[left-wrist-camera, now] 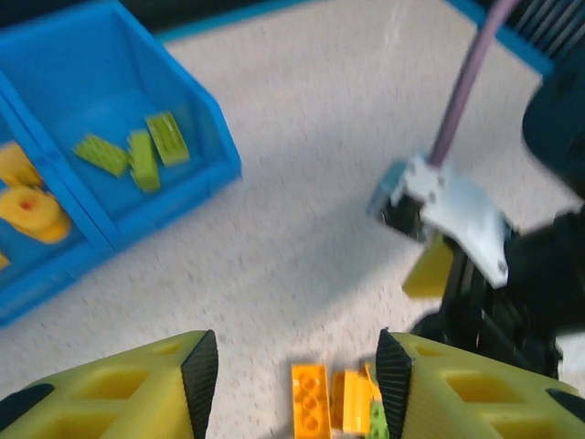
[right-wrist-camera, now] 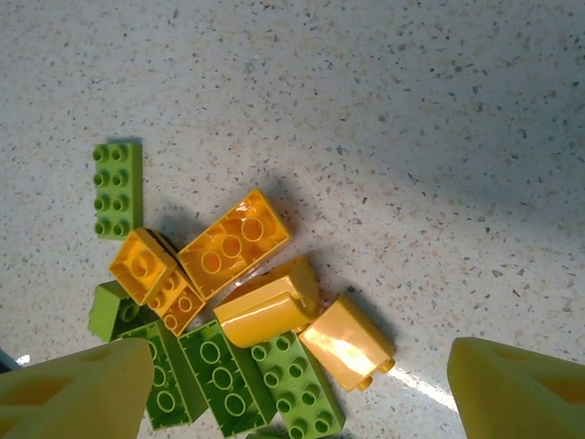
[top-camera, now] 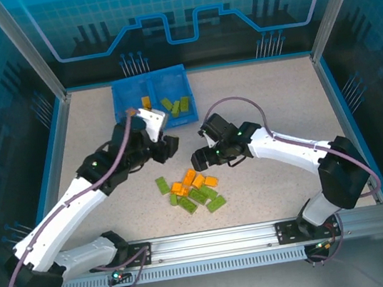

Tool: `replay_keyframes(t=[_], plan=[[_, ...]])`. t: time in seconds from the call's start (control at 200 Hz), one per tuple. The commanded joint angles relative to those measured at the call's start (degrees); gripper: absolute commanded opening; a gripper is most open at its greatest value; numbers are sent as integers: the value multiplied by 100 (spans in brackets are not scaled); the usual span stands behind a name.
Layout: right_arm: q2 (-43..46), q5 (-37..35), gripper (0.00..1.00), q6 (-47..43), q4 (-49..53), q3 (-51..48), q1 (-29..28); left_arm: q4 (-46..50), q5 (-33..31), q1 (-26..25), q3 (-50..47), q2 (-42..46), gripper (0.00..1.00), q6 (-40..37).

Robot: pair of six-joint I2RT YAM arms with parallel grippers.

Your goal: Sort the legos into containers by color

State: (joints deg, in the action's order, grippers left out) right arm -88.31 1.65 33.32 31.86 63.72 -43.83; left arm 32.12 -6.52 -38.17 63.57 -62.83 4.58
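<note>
currently: left gripper (left-wrist-camera: 297, 370) jaws partly apart, empty; right gripper (right-wrist-camera: 300, 389) jaws spread wide, empty, above legos (right-wrist-camera: 233, 245).

The white-and-black left arm (top-camera: 66, 220) is stretched from its base toward two o'clock, and its yellow-fingered left gripper (left-wrist-camera: 297, 366) is held with the jaws apart, black pads (left-wrist-camera: 199, 375) facing each other. The white-and-black right arm (top-camera: 293, 146) is folded at the elbow and reached toward nine o'clock, with the yellow-fingered right gripper (right-wrist-camera: 302, 393) pointed downward and spread wide.
</note>
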Motion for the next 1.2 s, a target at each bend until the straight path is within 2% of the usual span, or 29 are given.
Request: replay_keyframes(t=[0.0,0.14,0.34,0.425,0.555,0.79,0.991,1.196], plan=[[224,-75,85,173,-154,-232,-18,91,223,-275,-358,-333,54,382],[846,-131,86,240,-114,-818,86,461,154,-331,-271,-1230,54,1358],[1839,-153,87,445,-25,-1626,319,918,-85,-325,-237,-2252,56,2148],[2109,-210,88,495,81,-1734,385,828,128,-325,-453,-2434,58,2442],[2357,-288,89,544,126,-1858,424,524,505,-379,-803,-2449,62,2574],[2382,-245,90,531,147,-1892,459,723,72,-410,-1032,-2488,66,2574],[2276,-168,90,509,145,-1803,456,630,-112,-411,-1167,-2641,60,2600],[2275,-134,90,543,183,-1785,455,448,-78,-413,-1271,-2793,48,2600]])
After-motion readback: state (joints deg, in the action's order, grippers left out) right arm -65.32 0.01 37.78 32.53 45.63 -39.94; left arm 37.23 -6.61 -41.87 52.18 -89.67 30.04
